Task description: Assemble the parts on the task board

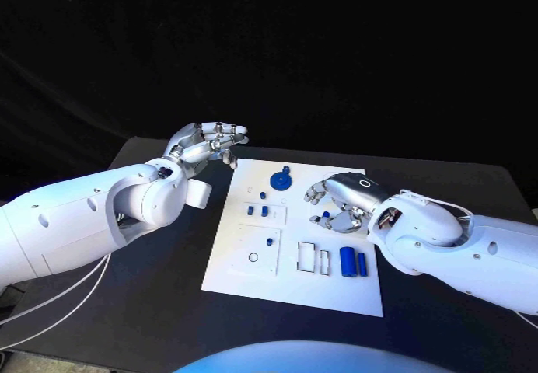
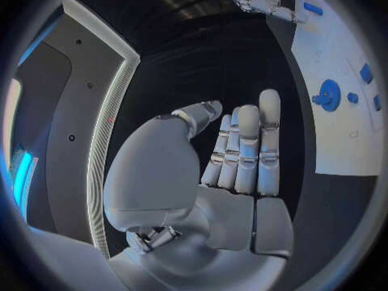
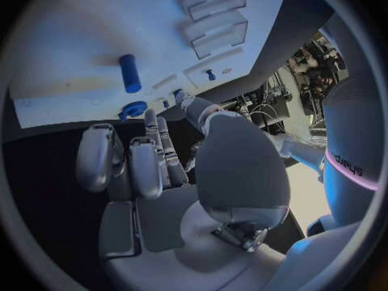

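**A:** What does the head view show?

**B:** A white board (image 1: pixel 294 276) lies on a black table (image 1: pixel 134 311). The left hand (image 1: pixel 207 143) is raised just off the board's far corner, palm tilted down, fingers loosely curled, holding nothing. The right hand (image 1: pixel 340 200) reaches over the board's right side, fingers bent down toward it. A small blue part (image 1: pixel 325 214) sits under those fingers; whether they pinch it I cannot tell.

**A:** And the other parts?

**B:** A blue disc (image 1: pixel 281 181) lies just left of the right hand. Four small blue pegs (image 1: pixel 256 209) stand between the two hands. Two blue cylinders (image 1: pixel 354 261) lie nearer the robot than the right hand, beside open rectangular slots (image 1: pixel 312 257).

**A:** The left wrist view?

**B:** The left hand (image 2: pixel 235 155) has its fingers straight and close together, thumb alongside, with nothing in it. The board (image 2: pixel 339 142) lies off to one side of the fingers, with the disc (image 2: pixel 328 96) on it. The right hand (image 2: pixel 262 0) shows far beyond the fingertips.

**A:** The right wrist view?

**B:** The right hand (image 3: pixel 154 168) has its two nearest fingers bent over. A cylinder (image 3: pixel 129 72) lies loose past the fingertips, the disc (image 3: pixel 132 109) just at them. No part is plainly clamped.

**A:** How far along is the job?

**B:** Early, I judge. Slots stand open and the cylinders lie loose, so most of the fitting remains.
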Robot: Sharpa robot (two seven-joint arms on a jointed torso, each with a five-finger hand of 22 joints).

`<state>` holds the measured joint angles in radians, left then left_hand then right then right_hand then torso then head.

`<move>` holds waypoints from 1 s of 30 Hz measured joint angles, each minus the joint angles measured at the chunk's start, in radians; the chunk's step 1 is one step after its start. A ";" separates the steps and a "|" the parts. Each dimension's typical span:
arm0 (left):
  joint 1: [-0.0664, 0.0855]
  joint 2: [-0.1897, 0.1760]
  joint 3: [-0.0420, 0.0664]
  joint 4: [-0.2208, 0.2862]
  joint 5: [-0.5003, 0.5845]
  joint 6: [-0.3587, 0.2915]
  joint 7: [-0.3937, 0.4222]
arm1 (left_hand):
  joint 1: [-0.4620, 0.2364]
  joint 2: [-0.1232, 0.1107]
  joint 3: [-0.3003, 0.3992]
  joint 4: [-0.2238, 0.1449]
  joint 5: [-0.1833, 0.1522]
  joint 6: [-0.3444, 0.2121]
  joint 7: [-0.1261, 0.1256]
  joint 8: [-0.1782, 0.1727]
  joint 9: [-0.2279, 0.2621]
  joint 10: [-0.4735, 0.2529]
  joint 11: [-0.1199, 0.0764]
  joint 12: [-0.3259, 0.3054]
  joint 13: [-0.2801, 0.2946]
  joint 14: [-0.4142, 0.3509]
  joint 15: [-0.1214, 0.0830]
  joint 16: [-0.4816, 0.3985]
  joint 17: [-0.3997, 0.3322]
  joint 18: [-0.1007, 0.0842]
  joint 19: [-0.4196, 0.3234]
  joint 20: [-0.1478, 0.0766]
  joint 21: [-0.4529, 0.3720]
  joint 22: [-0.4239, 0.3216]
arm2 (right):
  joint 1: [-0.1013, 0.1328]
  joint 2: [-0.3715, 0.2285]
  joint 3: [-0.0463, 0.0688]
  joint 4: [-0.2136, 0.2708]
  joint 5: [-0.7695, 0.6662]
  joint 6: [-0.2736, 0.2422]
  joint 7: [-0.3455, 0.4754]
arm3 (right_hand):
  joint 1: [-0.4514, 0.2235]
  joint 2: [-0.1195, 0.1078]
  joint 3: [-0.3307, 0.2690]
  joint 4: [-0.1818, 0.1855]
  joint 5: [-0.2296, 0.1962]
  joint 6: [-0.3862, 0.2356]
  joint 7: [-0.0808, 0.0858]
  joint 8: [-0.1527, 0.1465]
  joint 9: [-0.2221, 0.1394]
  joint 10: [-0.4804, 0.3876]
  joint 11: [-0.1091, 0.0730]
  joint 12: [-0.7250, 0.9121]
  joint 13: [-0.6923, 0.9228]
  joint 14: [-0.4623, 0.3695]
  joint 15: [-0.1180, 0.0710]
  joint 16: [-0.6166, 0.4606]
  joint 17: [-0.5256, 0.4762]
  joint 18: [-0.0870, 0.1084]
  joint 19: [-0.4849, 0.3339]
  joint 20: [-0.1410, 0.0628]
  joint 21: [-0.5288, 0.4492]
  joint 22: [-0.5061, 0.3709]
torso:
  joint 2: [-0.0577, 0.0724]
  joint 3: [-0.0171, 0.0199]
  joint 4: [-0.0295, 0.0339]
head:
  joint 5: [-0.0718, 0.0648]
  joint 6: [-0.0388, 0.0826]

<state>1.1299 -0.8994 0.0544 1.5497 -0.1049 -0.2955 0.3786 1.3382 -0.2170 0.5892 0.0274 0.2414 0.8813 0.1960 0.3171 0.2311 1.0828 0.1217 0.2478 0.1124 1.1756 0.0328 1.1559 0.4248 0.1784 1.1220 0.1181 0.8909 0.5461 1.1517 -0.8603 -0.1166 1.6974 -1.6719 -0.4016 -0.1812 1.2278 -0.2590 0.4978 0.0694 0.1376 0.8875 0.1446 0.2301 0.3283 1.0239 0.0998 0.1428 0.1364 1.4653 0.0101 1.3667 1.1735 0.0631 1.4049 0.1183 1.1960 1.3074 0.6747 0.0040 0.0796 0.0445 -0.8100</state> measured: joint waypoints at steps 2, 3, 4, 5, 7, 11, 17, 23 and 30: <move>0.000 0.000 0.000 0.000 0.000 0.000 0.000 | 0.000 0.000 0.000 0.000 0.000 0.000 0.000 0.000 0.000 0.000 0.000 0.000 0.000 0.000 0.000 0.000 0.000 0.000 0.000 0.000 0.000 0.000 | 0.008 -0.013 0.000 -0.004 0.009 0.026 -0.001 | 0.020 0.020 -0.078 0.010 0.006 -0.004 -0.004 -0.008 0.000 -0.025 0.004 0.008 -0.009 0.001 0.008 -0.005 -0.010 0.014 -0.005 0.005 -0.023 0.000 | 0.000 -0.0003 -0.0006 | -0.002 0.002; 0.000 0.000 0.000 0.000 0.000 0.001 0.000 | 0.000 0.000 0.000 0.000 0.000 0.000 0.000 0.000 0.000 0.000 0.000 0.000 0.000 0.000 0.000 0.000 0.000 0.000 0.000 0.000 0.000 0.000 | 0.011 -0.018 0.000 -0.007 0.012 0.037 -0.001 | 0.029 0.029 -0.107 0.014 0.006 -0.004 -0.004 -0.012 0.000 -0.033 0.005 0.015 -0.013 0.001 0.008 -0.005 -0.013 0.014 -0.005 0.005 -0.029 0.000 | 0.000 -0.0004 -0.0006 | -0.003 0.004; 0.000 0.000 -0.001 0.000 0.000 0.001 -0.001 | 0.000 0.000 0.000 0.000 0.000 0.000 0.000 0.000 0.000 0.000 0.000 0.000 0.000 0.000 0.000 0.000 0.000 0.000 0.000 0.000 0.000 0.000 | 0.013 -0.022 0.000 -0.009 0.016 0.047 -0.001 | 0.042 0.041 -0.139 0.019 0.006 -0.004 -0.004 -0.018 -0.001 -0.042 0.009 0.022 -0.018 0.001 0.008 -0.009 -0.018 0.014 -0.005 0.005 -0.039 0.000 | 0.000 -0.0004 -0.0005 | -0.004 0.004; 0.000 0.000 -0.001 0.000 0.000 0.001 -0.001 | 0.000 0.000 0.000 0.000 0.000 0.000 0.000 0.000 0.000 0.000 0.000 0.000 0.000 0.000 0.000 0.000 0.000 0.000 0.000 0.000 0.000 0.000 | 0.015 -0.025 0.000 -0.012 0.020 0.060 -0.001 | 0.047 0.043 -0.149 0.021 0.006 -0.004 -0.004 -0.018 -0.001 -0.045 0.009 0.024 -0.020 0.001 0.008 -0.009 -0.020 0.014 -0.005 0.005 -0.042 0.000 | 0.000 -0.0004 -0.0004 | -0.005 0.005; 0.000 0.000 -0.001 0.000 0.000 0.002 -0.001 | 0.000 0.000 0.000 0.000 0.000 0.000 0.000 0.000 0.000 0.000 0.000 0.000 0.000 0.000 0.000 0.000 0.000 0.000 0.000 0.000 0.000 0.000 | 0.016 -0.027 0.000 -0.015 0.025 0.078 -0.001 | 0.063 0.049 -0.169 0.024 0.006 -0.004 -0.004 -0.018 -0.001 -0.049 0.009 0.028 -0.023 0.001 0.008 -0.009 -0.024 0.014 -0.005 0.005 -0.046 0.000 | 0.000 -0.0001 -0.0001 | -0.006 0.005; 0.000 0.000 -0.001 -0.001 0.000 0.003 -0.001 | 0.000 0.000 0.000 0.000 0.000 0.000 0.000 0.000 0.000 0.000 0.000 0.000 0.000 0.000 0.000 0.000 0.000 0.000 0.000 0.000 0.000 0.000 | 0.017 -0.025 -0.001 -0.021 0.035 0.109 0.000 | 0.072 0.055 -0.175 0.026 0.006 -0.004 -0.004 -0.022 -0.001 -0.052 0.009 0.031 -0.026 0.001 0.008 -0.009 -0.025 0.014 -0.007 0.007 -0.046 0.000 | 0.000 -0.0001 0.0007 | -0.008 0.006; 0.000 -0.001 -0.002 -0.001 0.000 0.004 -0.002 | 0.000 0.000 0.000 0.000 0.000 0.000 0.000 0.000 0.000 0.000 0.000 0.000 0.000 0.000 0.000 0.000 0.000 0.000 0.000 0.000 0.000 0.000 | 0.016 -0.021 -0.002 -0.030 0.044 0.144 0.000 | 0.096 0.071 -0.175 0.026 0.010 0.007 -0.003 -0.022 -0.001 -0.046 0.003 0.059 -0.028 0.001 0.008 -0.009 -0.019 0.014 -0.008 0.008 -0.036 0.000 | 0.000 -0.0005 0.0026 | -0.010 0.006; 0.000 -0.003 -0.002 -0.001 0.000 0.005 -0.003 | 0.000 0.000 0.000 0.000 0.000 0.000 0.000 0.000 0.000 0.000 0.000 0.000 0.001 0.000 0.000 0.000 -0.001 0.000 0.000 0.000 0.000 0.000 | 0.016 -0.019 -0.003 -0.035 0.046 0.159 -0.005 | 0.126 0.091 -0.124 0.029 -0.002 0.034 0.010 -0.026 -0.004 0.004 -0.003 0.084 -0.035 0.001 0.008 -0.005 -0.009 0.014 0.022 -0.004 0.016 0.001 | 0.001 -0.0012 0.0026 | -0.011 0.005; 0.000 -0.003 -0.002 -0.001 0.000 0.005 -0.004 | 0.000 0.000 0.000 0.000 0.000 0.000 0.000 0.000 0.000 0.000 0.000 0.000 0.001 0.000 0.000 0.000 -0.001 0.000 0.000 0.000 0.000 0.000 | 0.014 -0.015 -0.003 -0.034 0.047 0.160 -0.008 | 0.141 0.106 -0.020 0.030 -0.055 0.097 0.007 -0.017 -0.001 0.068 -0.010 0.084 -0.047 0.001 0.001 0.007 0.005 0.014 0.045 -0.009 0.072 0.001 | 0.001 -0.0006 0.0021 | -0.009 0.004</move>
<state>1.1298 -0.9028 0.0528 1.5488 -0.1049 -0.2901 0.3741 1.3382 -0.2170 0.5892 0.0274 0.2414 0.8813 0.1960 0.3171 0.2311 1.0829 0.1216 0.2477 0.1131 1.1756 0.0328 1.1559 0.4239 0.1784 1.1220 0.1181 0.8909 0.5460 1.1659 -0.8757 -0.1196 1.6630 -1.6252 -0.2418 -0.1895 1.3689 -0.1530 0.4774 0.0990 0.0829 0.9849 0.1515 0.2129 0.3272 1.0915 0.0903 0.2271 0.0899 1.4658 0.0111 1.3736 1.1780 0.0774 1.4504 0.1093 1.2680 1.3080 0.6756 0.0035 0.0817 0.0353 -0.8062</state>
